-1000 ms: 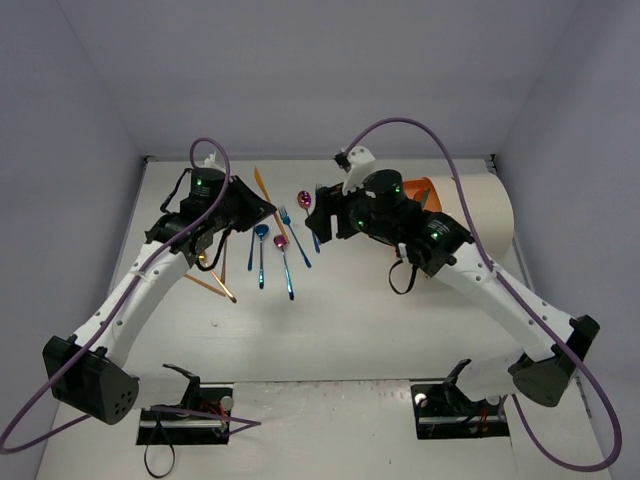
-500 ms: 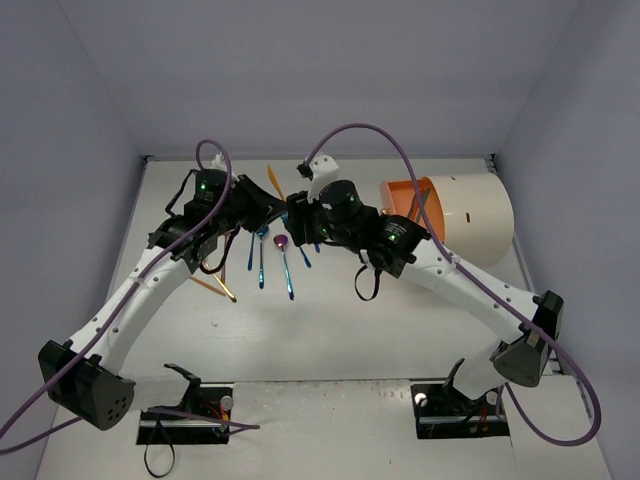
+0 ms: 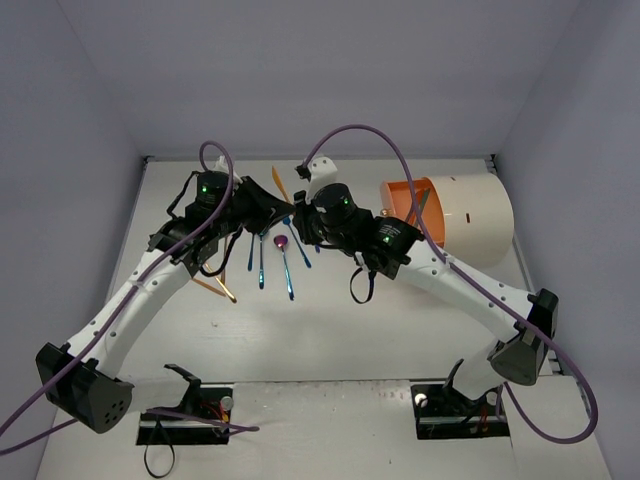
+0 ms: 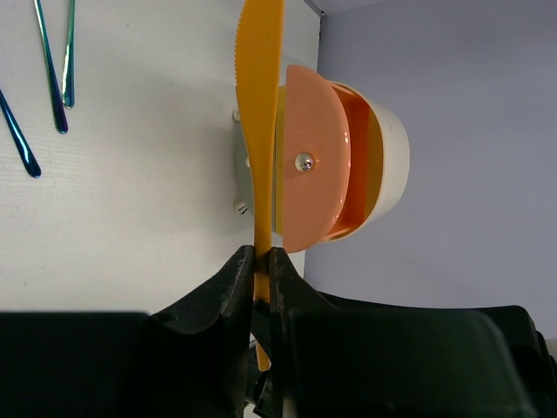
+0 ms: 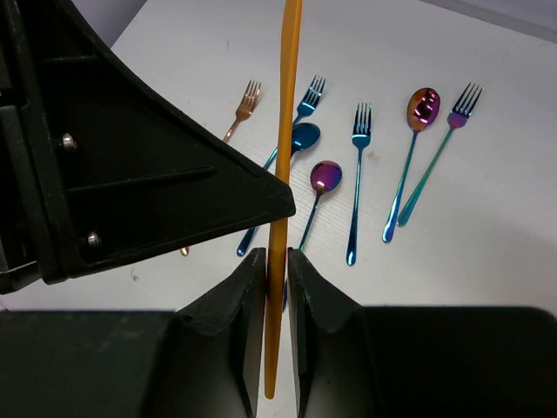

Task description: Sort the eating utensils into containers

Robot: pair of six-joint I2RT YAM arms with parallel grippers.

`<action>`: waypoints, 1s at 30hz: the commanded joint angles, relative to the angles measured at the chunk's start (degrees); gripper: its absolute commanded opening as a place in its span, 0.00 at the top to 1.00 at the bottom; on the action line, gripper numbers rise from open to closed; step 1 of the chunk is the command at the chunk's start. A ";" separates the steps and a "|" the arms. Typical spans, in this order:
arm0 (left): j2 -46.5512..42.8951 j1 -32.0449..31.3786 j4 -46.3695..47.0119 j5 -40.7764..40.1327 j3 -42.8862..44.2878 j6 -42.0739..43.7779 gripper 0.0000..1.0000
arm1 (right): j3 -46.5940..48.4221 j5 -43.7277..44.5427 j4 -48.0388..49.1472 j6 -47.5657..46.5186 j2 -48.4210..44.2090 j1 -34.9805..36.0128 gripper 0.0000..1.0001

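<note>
On the surface [image 3: 330, 330], well apart from the white cabinet [image 3: 470, 215] and its open orange drawer [image 4: 318, 157], you see most eating utensils [image 5: 357, 174] lying loose, so sorting looks barely begun. The gold knife [image 4: 261, 87] hangs in mid-air. Left gripper [image 4: 261, 257] and right gripper [image 5: 277, 261] fingers both pinch it, nearly closed.

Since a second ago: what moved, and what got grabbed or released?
The right gripper swung left, away from the cabinet, and closed on the gold knife that the left gripper holds. The left gripper carried the knife slightly right to meet it and has not let go. Unchanged: the other utensils lying flat, and the cabinet's drawer, which is open.
</note>
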 commanded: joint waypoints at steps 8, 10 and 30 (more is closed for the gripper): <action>-2.05 -0.37 3.13 0.46 0.94 2.09 0.83 | -2.01 7.16 4.00 0.55 -3.35 0.34 1.00; -2.75 -0.37 2.23 -0.94 0.75 3.12 0.59 | -2.91 9.36 3.92 0.61 -4.70 0.19 1.00; -12.81 -0.06 -18.44 -31.43 -3.85 32.48 0.29 | -12.68 21.65 -4.75 13.65 -17.71 -20.33 1.00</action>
